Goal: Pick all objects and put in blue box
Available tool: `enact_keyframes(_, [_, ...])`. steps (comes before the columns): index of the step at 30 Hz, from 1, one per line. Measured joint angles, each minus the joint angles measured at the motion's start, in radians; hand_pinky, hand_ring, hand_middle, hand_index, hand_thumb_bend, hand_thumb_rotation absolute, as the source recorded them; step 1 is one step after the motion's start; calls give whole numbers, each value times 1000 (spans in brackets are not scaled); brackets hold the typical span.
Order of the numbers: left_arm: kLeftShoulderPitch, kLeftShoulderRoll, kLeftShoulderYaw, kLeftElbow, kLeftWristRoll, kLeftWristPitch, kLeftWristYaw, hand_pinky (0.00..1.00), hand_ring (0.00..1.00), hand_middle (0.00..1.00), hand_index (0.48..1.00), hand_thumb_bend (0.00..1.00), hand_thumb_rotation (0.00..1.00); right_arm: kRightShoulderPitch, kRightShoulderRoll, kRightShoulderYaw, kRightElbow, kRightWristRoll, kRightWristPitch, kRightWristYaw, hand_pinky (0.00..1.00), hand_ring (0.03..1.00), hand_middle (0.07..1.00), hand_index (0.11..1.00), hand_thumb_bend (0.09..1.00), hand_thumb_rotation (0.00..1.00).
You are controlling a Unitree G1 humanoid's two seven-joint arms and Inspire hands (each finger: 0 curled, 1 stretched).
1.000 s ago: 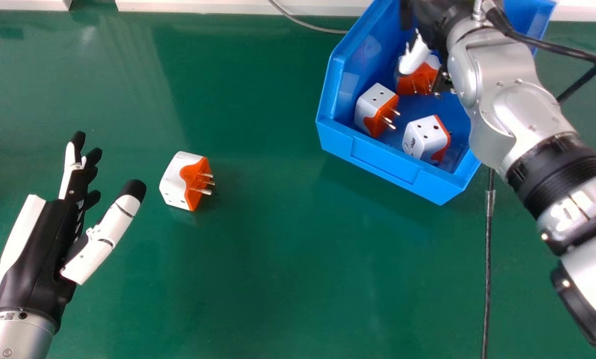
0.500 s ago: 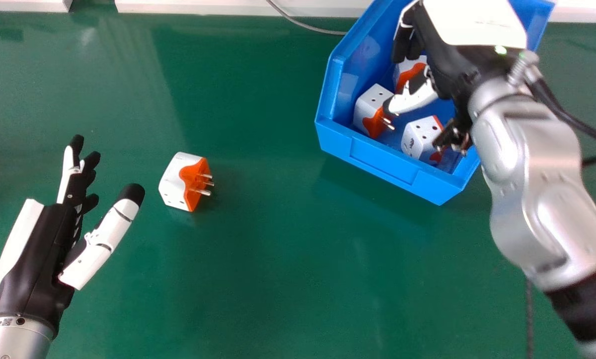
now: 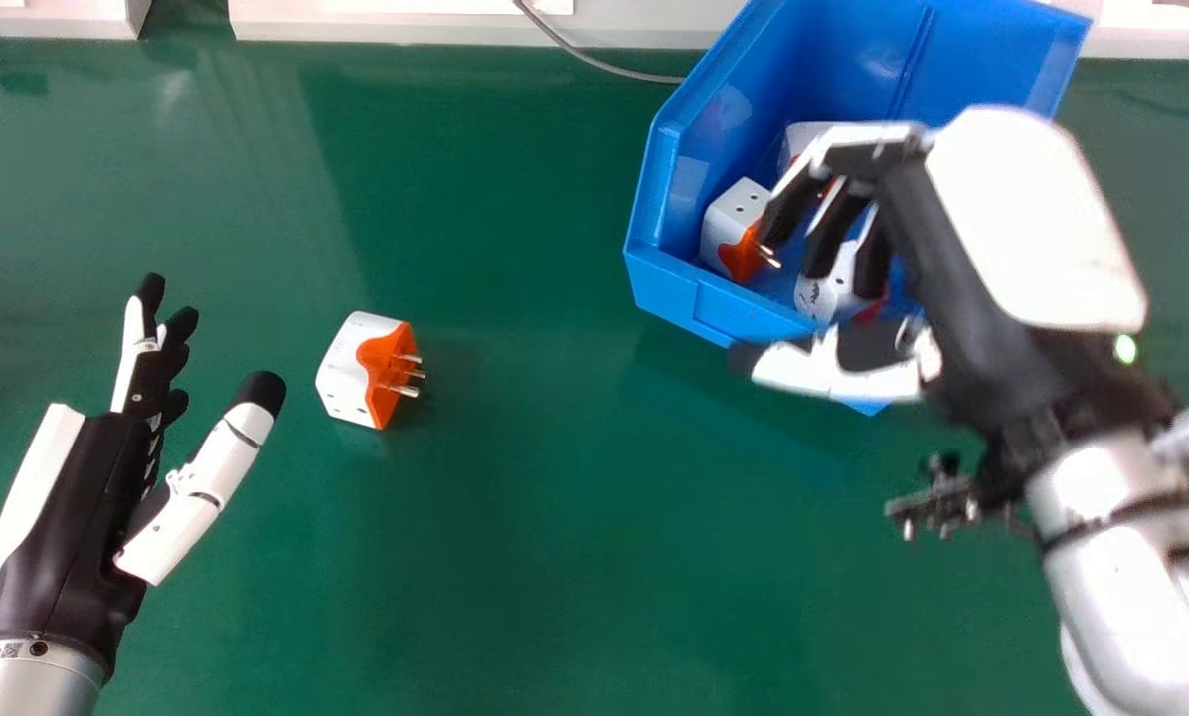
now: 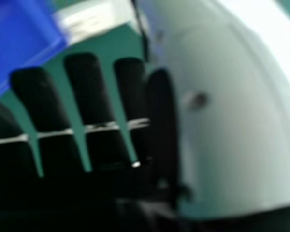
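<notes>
Releasing seems done; right hand point(image 3: 952, 224), loosely curled, empty, over blue box point(image 3: 679, 285); plug adapter point(image 3: 344, 373) on the table point(image 3: 555, 517), left, beside the relaxed left hand point(image 3: 83, 497), likely calls for grasping next

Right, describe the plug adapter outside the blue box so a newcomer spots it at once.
On the green table, look left of the blue box, towards the robot's open left hand. Just right of its thumb lies a white and orange adapter, metal pins pointing right. The similar adapters sit inside the box; this one lies directly on the table.
</notes>
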Motion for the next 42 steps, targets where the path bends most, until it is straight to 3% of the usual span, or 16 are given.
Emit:
enact_keyframes(1, [1, 0, 0, 0, 0, 0, 0, 982, 1000, 1000, 1000, 486, 767, 26, -2, 0, -2, 12, -35, -8, 276, 335, 431, 489, 493, 166])
enact_keyframes(2, [1, 0, 0, 1, 0, 0, 1, 979, 1000, 1000, 1000, 498, 769, 50, -4, 0, -1, 19, -71, -17, 279, 338, 433, 525, 479, 339])
enact_keyframes(4, [0, -1, 0, 1, 0, 0, 1, 973, 1000, 1000, 1000, 498, 768, 80, -9, 3, 8, 27, -138, -31, 286, 353, 446, 553, 478, 508])
enact_keyframes(6, [-2, -2, -1, 1, 0, 0, 1, 958, 996, 1000, 1000, 476, 759, 91, -13, 9, 29, 43, -192, -32, 319, 404, 494, 590, 462, 610])
enact_keyframes(15, [-6, -8, -5, 6, 1, 0, 10, 949, 994, 1000, 1000, 478, 751, 59, -28, 82, 183, 67, -366, 14, 601, 709, 749, 741, 472, 760])
enact_keyframes(23, [-20, -12, -13, 25, 3, -1, 16, 945, 990, 1000, 1000, 486, 763, -144, 1, 175, 377, 8, -459, 36, 725, 866, 903, 882, 469, 812])
enact_keyframes(28, [-25, -12, -15, 36, 7, -8, 20, 938, 987, 1000, 1000, 496, 774, -289, 36, 233, 503, -58, -463, 42, 801, 942, 973, 953, 487, 762])
enact_keyframes(30, [-26, -14, -17, 37, 9, -9, 23, 933, 982, 1000, 1000, 491, 767, -354, 50, 254, 558, -92, -470, 38, 852, 981, 991, 985, 473, 821])
enact_keyframes(35, [-26, -16, -21, 37, 10, -9, 30, 939, 986, 1000, 1000, 482, 778, -500, 78, 290, 701, -166, -496, -16, 866, 1000, 1000, 1000, 482, 844])
enact_keyframes(39, [-21, -16, -22, 37, 21, -11, 33, 950, 988, 1000, 1000, 471, 789, -604, 101, 330, 817, -231, -513, -70, 860, 999, 1000, 1000, 483, 898])
enact_keyframes(42, [-16, -18, -22, 30, 21, -10, 33, 971, 997, 1000, 1000, 481, 801, -685, 118, 358, 909, -270, -523, -103, 862, 999, 1000, 1000, 478, 854])
